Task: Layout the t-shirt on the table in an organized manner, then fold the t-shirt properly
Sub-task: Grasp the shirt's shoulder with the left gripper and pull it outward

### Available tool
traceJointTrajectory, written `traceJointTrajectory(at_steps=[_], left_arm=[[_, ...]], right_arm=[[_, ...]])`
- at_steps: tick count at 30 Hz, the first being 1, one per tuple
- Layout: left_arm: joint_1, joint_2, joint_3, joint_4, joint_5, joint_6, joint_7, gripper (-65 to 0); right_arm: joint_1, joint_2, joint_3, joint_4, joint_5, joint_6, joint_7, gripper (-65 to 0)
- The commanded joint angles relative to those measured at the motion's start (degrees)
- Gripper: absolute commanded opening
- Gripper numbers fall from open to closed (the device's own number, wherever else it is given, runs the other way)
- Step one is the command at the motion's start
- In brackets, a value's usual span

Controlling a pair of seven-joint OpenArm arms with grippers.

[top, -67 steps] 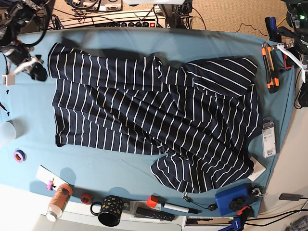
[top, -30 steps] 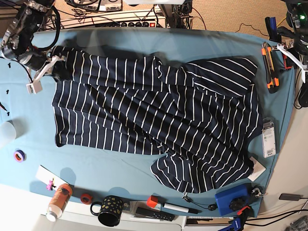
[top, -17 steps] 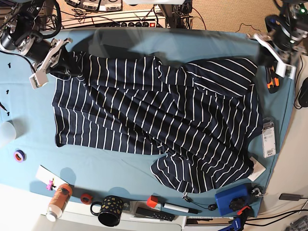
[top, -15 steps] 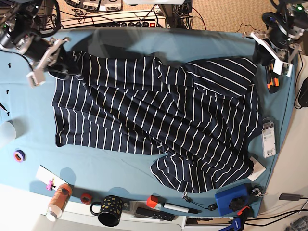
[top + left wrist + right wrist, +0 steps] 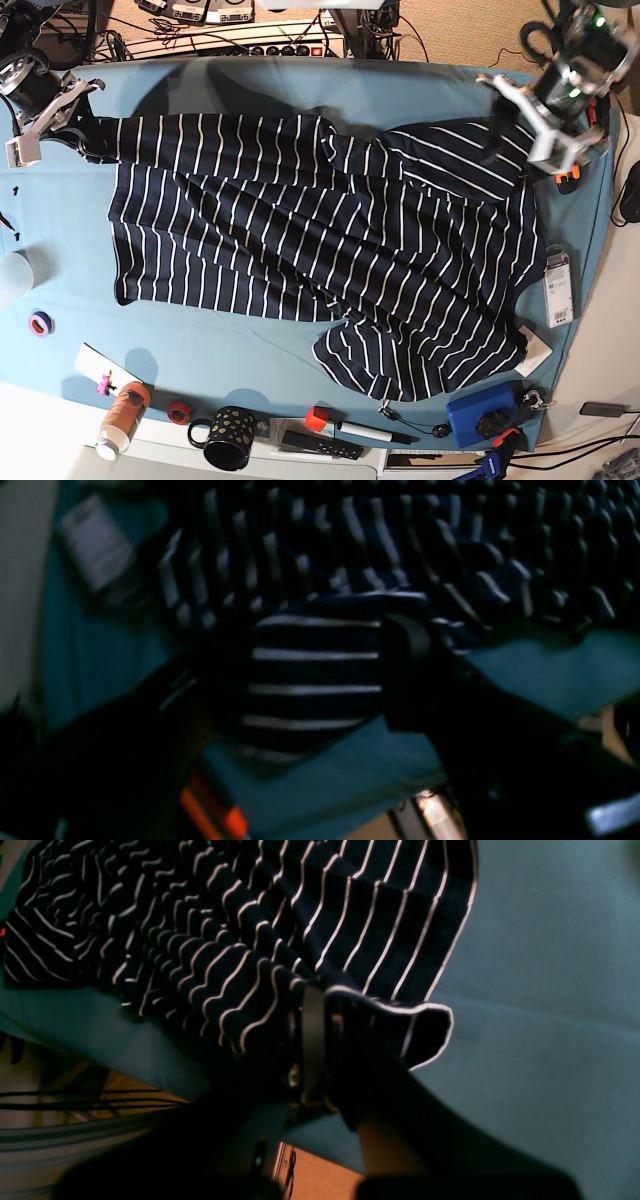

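The navy white-striped t-shirt [image 5: 330,250] lies spread and rumpled across the teal table [image 5: 250,350]. At the far left of the base view my right gripper [image 5: 72,130] is shut on the shirt's hem corner. The right wrist view shows that corner [image 5: 400,1030] curling up beside the closed fingers [image 5: 312,1040]. At the upper right my left gripper [image 5: 522,130] hovers over the sleeve. In the left wrist view its jaws stand wide, and the gripper [image 5: 310,680] is open with a striped sleeve end [image 5: 320,650] lying between the two dark fingers.
Along the near edge stand an orange bottle [image 5: 122,415], a black dotted mug [image 5: 232,437], a marker [image 5: 370,432] and a blue box [image 5: 485,415]. A purple tape roll [image 5: 40,323] lies at the left. A white packet [image 5: 558,287] and an orange knife [image 5: 568,175] lie at the right edge.
My right gripper has dragged the hem corner out toward the left edge, straightening the top edge. My left arm has come in over the sleeve and its jaws have spread.
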Motion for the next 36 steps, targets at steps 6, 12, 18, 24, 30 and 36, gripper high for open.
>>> traceJointTrajectory(at_steps=[6,12,18,24,30,36], left_arm=[[-6.69,-7.32,11.26,-3.82,10.73,7.96,-1.49,-25.9],[-12.50,-11.96,17.14,-13.88,12.81,8.57,1.31,-25.9],[-17.18,-14.34,18.29,-18.12,11.96,9.51,7.93,-25.9],[-20.15,-14.36,18.32,-21.53,6.40,6.40,10.01,-25.9],[-20.72,-14.36,18.32,-25.81,3.48,4.79,11.28,-26.4],[-20.72,-14.38,18.25,-25.31,2.16,9.22,12.41,-59.8]], right_arm=[[-0.04,0.98,0.57,0.94,1.36,0.06,1.21,-65.0],[-0.02,0.98,0.57,0.94,1.36,0.06,1.21,-65.0],[-0.02,0.98,0.57,0.94,1.36,0.06,1.21,-65.0],[-0.02,0.98,0.57,0.94,1.33,0.06,1.21,-65.0],[-0.02,0.98,0.57,0.94,1.36,0.06,1.21,-65.0],[-0.04,0.98,0.57,0.94,1.33,0.06,1.21,-65.0]])
